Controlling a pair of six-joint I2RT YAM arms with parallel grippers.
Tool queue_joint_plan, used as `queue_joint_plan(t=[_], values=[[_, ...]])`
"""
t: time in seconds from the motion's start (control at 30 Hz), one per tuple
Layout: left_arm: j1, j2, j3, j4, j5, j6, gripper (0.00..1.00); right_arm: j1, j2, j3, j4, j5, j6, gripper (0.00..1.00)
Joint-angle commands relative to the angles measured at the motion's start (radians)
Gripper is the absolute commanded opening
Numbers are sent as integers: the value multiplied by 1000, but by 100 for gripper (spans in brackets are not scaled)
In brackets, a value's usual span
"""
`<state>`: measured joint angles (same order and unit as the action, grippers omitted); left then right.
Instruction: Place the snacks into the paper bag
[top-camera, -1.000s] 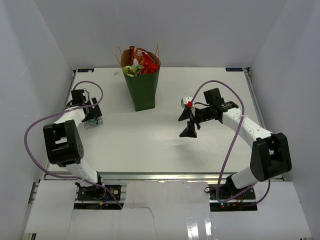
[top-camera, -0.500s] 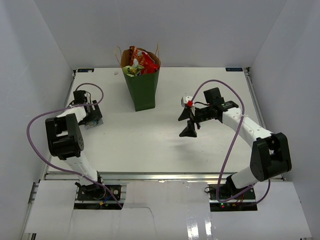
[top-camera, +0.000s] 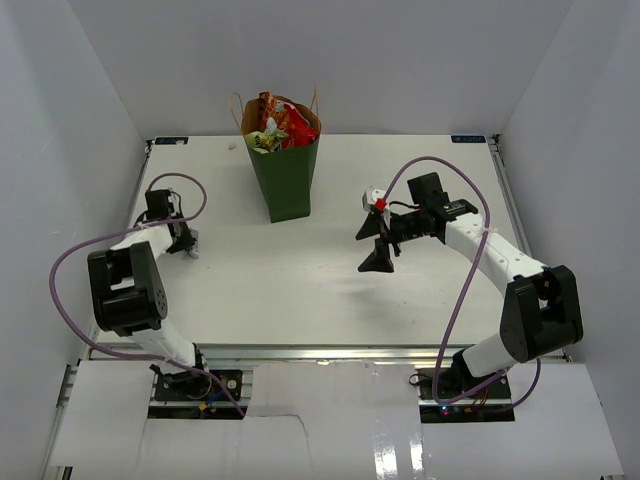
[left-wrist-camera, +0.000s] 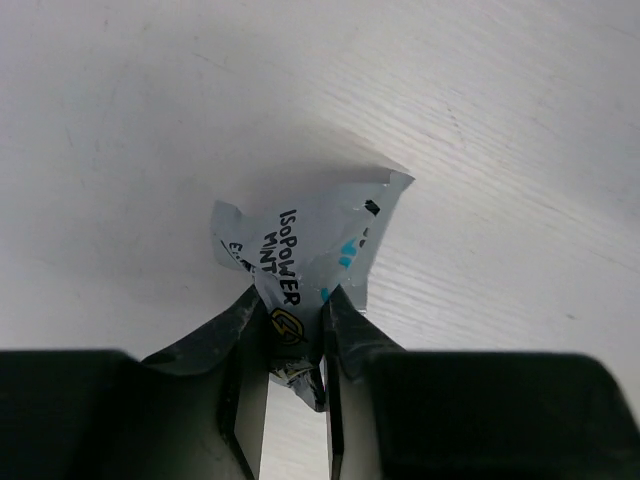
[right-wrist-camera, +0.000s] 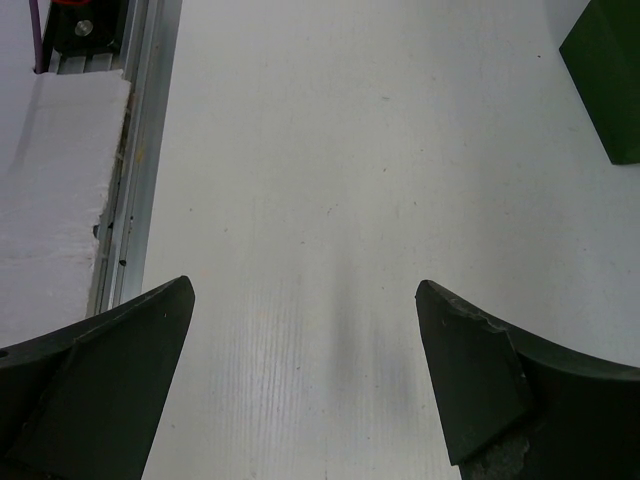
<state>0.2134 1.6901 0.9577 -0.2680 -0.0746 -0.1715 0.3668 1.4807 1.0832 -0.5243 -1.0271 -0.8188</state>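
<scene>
Mint packet (left-wrist-camera: 305, 250), crumpled white with blue marks, pinched in left tool (left-wrist-camera: 293, 322); right tool (right-wrist-camera: 305, 292) spread.

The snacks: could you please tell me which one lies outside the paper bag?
The pale packet printed IsoPower Mint, pinched in the left gripper; the red packets and the rest poke out of the paper bag.
</scene>
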Motion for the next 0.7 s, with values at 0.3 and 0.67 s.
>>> queue_joint_plan(t=[0.3,0.67], values=[[-71,-447,-10,231,575,-367,24,-3,1,34,-9,-27,-6,98],[-437,-327,419,292,441,-367,23,-5,9,27,-8,-16,-13,98]])
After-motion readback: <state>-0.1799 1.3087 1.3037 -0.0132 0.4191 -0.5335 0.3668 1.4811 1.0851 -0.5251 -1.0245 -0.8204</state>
